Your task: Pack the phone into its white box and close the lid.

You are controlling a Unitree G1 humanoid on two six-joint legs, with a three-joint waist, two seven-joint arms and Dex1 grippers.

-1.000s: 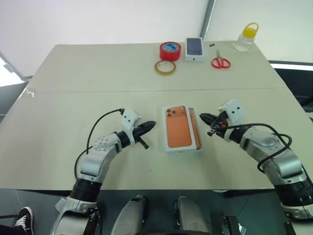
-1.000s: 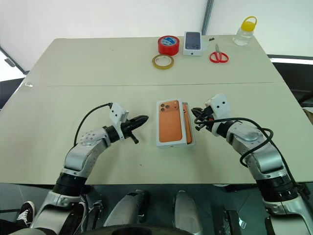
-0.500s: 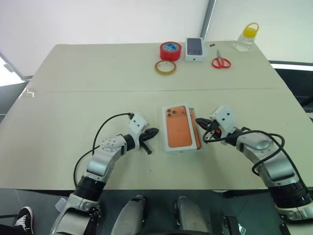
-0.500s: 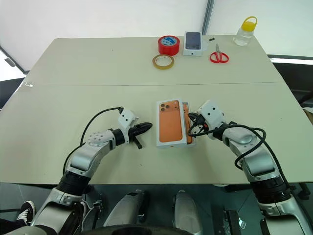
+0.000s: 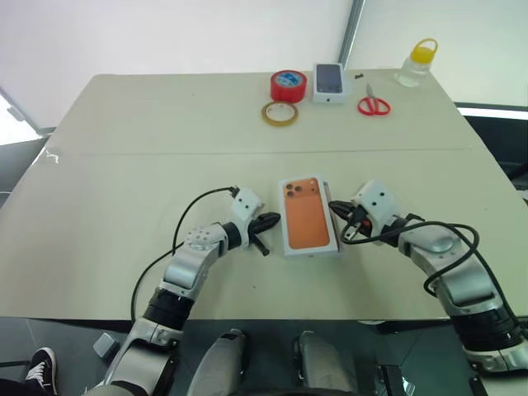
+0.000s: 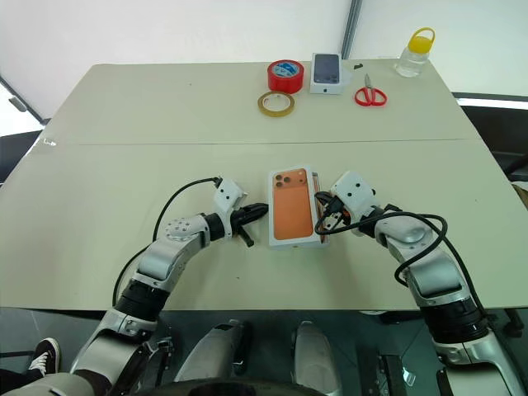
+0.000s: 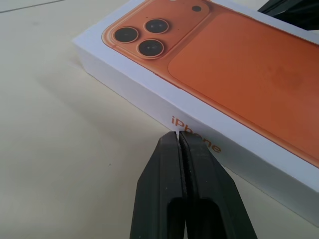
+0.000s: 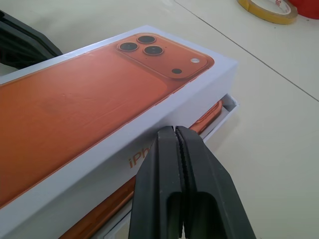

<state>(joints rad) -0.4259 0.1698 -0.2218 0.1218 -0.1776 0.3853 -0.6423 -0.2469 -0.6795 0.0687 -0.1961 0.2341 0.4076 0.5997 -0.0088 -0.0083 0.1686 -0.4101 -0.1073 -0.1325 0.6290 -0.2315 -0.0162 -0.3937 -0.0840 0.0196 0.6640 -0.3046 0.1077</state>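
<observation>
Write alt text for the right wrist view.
The shut right gripper presses against the side of the lid, printed with an orange phone picture. The lid sits askew over the white box, leaving the orange phone visible beneath.

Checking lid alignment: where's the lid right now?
In the head views the lid lies near the table's front centre, between the two end effectors, sitting askew over the white box, whose right edge pokes out.
</observation>
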